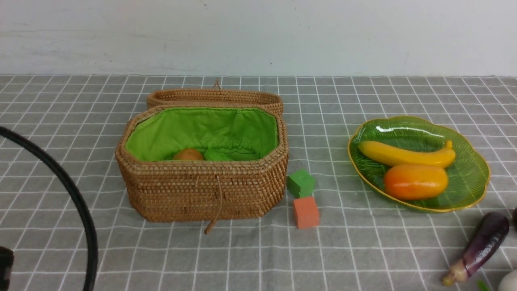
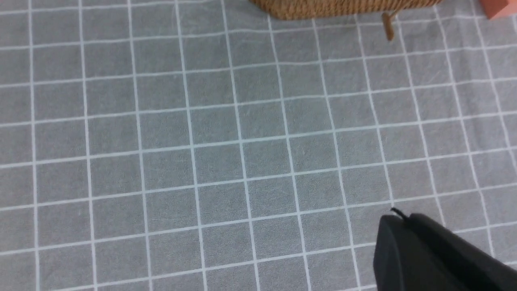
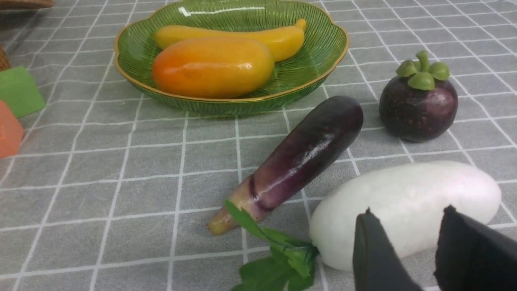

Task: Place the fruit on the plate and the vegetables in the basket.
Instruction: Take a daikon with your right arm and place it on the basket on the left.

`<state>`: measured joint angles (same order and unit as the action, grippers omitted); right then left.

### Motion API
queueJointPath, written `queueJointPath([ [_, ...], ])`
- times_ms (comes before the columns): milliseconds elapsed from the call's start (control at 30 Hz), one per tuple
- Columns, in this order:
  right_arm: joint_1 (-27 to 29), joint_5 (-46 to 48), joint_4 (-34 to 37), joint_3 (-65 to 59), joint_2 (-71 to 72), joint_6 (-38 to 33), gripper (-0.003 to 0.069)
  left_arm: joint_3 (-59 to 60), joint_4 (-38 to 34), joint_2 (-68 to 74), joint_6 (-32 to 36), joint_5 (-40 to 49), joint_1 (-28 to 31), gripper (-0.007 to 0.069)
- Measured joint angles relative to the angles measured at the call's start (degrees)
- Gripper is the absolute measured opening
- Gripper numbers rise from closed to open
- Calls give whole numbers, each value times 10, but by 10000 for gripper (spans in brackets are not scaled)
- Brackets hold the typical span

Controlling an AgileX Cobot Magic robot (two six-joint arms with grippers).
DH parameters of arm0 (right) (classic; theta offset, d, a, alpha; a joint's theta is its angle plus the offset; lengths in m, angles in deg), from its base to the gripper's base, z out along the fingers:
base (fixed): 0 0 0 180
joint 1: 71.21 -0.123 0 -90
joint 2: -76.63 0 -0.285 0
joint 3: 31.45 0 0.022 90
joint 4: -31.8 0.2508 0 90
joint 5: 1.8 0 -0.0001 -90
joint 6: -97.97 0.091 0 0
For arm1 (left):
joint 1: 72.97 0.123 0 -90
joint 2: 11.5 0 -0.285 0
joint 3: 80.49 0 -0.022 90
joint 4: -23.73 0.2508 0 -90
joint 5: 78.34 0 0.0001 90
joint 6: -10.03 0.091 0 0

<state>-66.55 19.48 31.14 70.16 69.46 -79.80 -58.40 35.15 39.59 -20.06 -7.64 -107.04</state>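
Note:
The wicker basket (image 1: 202, 190) stands open at centre left; a brown potato (image 1: 188, 154) and a green gourd (image 1: 220, 155) lie inside it. On the green plate (image 1: 468, 169) at the right lie a banana (image 1: 404, 155) and a mango (image 1: 416, 182). On the cloth in front of the plate rest the eggplant (image 3: 307, 157), the mangosteen (image 3: 418, 107) and a white vegetable (image 3: 404, 194) with green leaves. My right gripper (image 3: 408, 214) is open, its tips just short of the white vegetable. My left gripper (image 2: 398, 216) is shut and empty over bare cloth in front of the basket.
A green cube (image 1: 301, 182) and an orange cube (image 1: 305, 212) sit between basket and plate. The basket's lid (image 1: 214, 97) lies back behind it. A black cable (image 1: 76, 202) arcs across the front left. A string loop (image 2: 388, 28) hangs from the basket's front.

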Motion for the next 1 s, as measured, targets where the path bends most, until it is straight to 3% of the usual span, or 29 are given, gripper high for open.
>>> queueJointPath([
  [433,0,0,0,0,0,0,241,1,31,0,-1,0,0,-13],
  [700,0,0,0,0,0,0,241,1,88,-2,-95,-59,0,-13],
  [1000,0,0,0,0,0,0,241,5,95,-9,-87,-98,0,-13],
])
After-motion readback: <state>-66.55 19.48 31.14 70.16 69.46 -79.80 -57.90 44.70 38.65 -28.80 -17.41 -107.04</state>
